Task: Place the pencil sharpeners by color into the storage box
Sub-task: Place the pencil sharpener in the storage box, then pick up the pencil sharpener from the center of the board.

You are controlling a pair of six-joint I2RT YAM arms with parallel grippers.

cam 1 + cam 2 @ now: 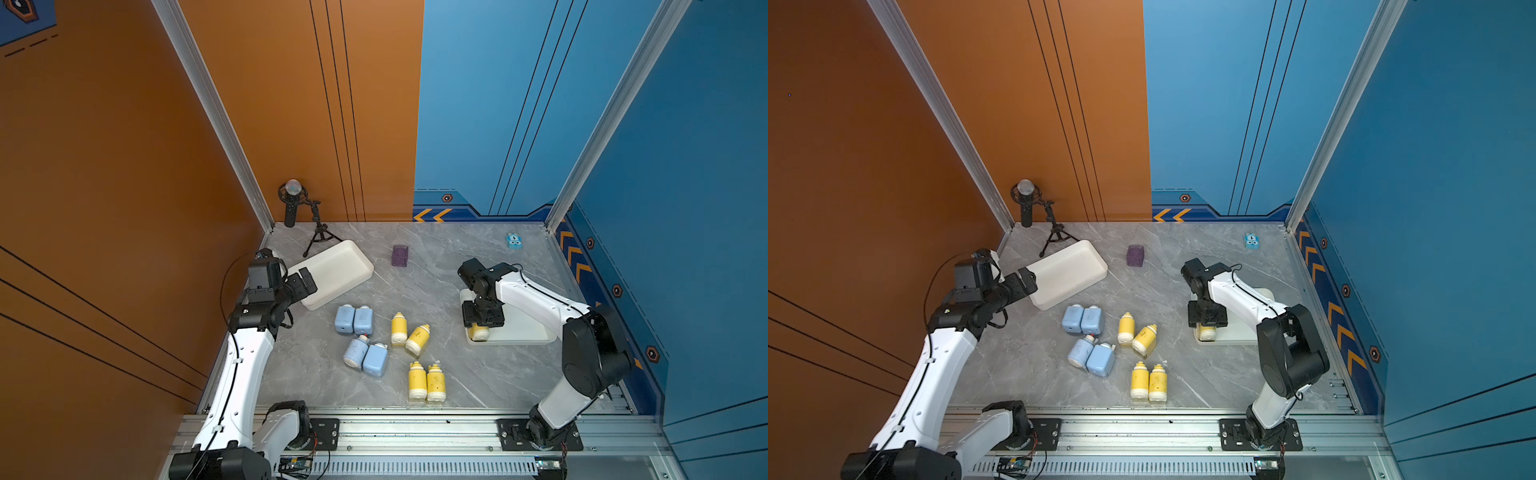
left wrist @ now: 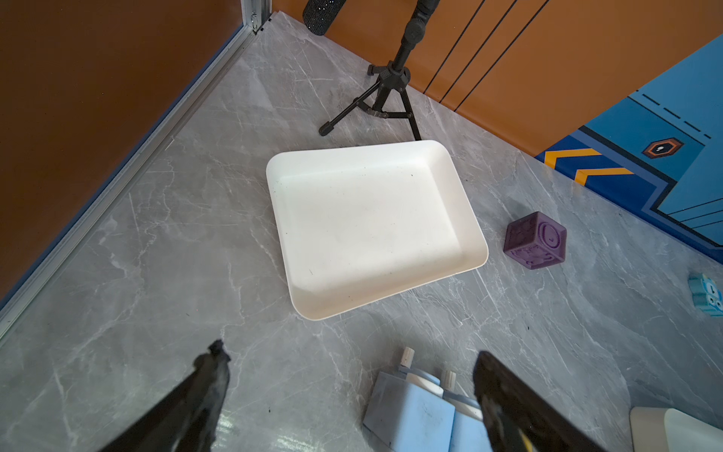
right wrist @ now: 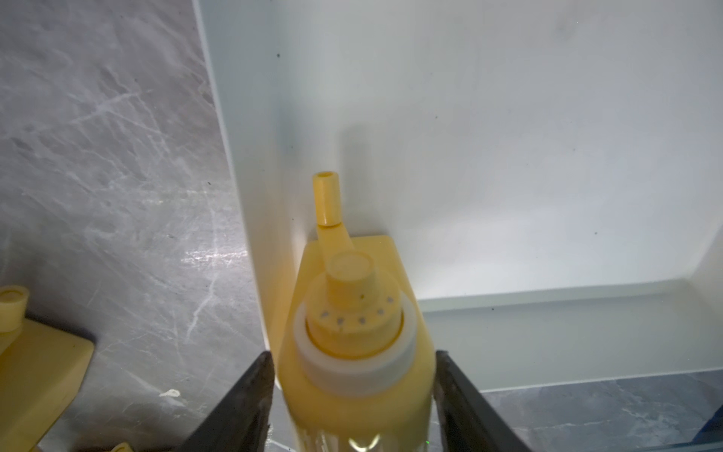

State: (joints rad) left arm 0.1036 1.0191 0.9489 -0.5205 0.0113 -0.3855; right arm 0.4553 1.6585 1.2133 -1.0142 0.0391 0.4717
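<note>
Four light blue pencil sharpeners (image 1: 363, 320) lie in two pairs mid-table, and four yellow ones (image 1: 417, 380) lie in two pairs to their right. A fifth yellow sharpener (image 3: 352, 383) sits in the near left corner of the right white storage box (image 1: 523, 332), against its wall (image 3: 234, 156). My right gripper (image 3: 354, 356) points down over it, jaws flanking its body with a thin gap, so open. My left gripper (image 2: 350, 356) hovers wide open and empty by the near end of the left white storage box (image 2: 274, 176), which is empty. Two blue sharpeners (image 2: 410, 415) show by its fingers.
A dark purple block (image 1: 400, 255) stands behind the sharpeners. A small blue box with a cartoon face (image 1: 514, 241) sits at the back right. A microphone on a tripod (image 1: 293, 203) stands in the back left corner. Walls close three sides.
</note>
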